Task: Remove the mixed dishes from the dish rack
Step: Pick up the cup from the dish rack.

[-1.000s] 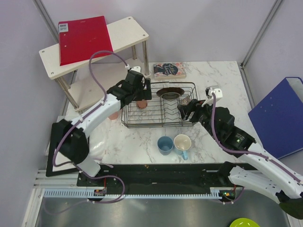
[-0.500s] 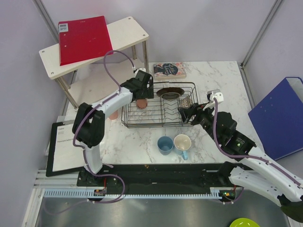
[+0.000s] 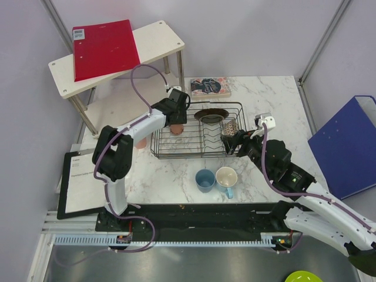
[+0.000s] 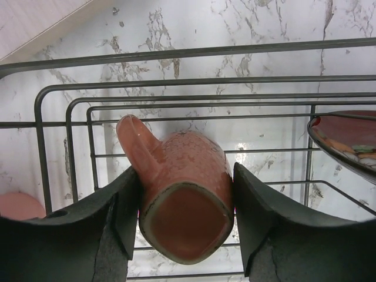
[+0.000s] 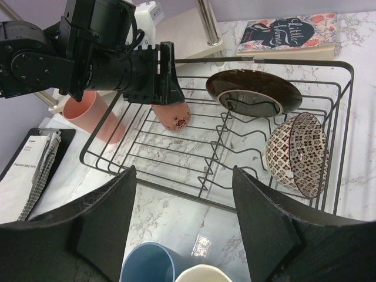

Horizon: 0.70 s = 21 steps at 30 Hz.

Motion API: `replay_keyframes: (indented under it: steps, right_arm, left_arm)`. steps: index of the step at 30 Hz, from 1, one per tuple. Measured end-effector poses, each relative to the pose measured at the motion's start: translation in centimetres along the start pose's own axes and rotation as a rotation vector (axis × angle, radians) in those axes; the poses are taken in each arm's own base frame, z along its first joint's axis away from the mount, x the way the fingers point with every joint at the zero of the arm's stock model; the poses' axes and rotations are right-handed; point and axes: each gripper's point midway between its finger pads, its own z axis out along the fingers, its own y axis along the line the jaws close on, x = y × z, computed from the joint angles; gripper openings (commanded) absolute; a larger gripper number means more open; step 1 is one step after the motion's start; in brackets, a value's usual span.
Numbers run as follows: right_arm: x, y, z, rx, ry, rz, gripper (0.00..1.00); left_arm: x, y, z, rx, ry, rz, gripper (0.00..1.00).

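Pink cup (image 4: 188,170) in dish rack (image 4: 176,53), left tool (image 4: 187,217) clamped across its sides, presumably to lift it out; right tool (image 5: 183,176) apart, empty.

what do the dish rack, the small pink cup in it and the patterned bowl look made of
dish rack: thin metal wire, with a dark, smooth, slightly shiny coating.
small pink cup: likely glazed ceramic, going by its glossy speckled surface and thick rim.
patterned bowl: probably ceramic too; it is glossy, with a fine red-and-white pattern.
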Motion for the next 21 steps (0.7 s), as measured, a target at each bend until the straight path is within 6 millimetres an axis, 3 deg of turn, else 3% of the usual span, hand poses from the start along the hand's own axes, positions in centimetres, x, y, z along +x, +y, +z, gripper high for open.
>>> replay_keyframes:
  steps: [10,13,17,21]
  right_arm:
    - [0.3,-0.1,0.1,0.003,0.006,0.007,0.73]
    - [0.3,-0.1,0.1,0.004,0.006,0.007,0.73]
    - [0.4,-0.1,0.2,0.007,0.011,0.005,0.73]
    - [0.7,-0.5,0.8,0.037,0.021,-0.001,0.73]
  left_arm:
    - [0.8,1.2,-1.3,-0.011,-0.005,0.004,0.02]
    - [0.7,1.7,-2.8,-0.005,-0.013,0.007,0.02]
    - [-1.3,1.3,-7.6,0.043,-0.094,0.031,0.02]
    - [-4.3,-2.0,-15.4,0.221,-0.24,0.073,0.02]
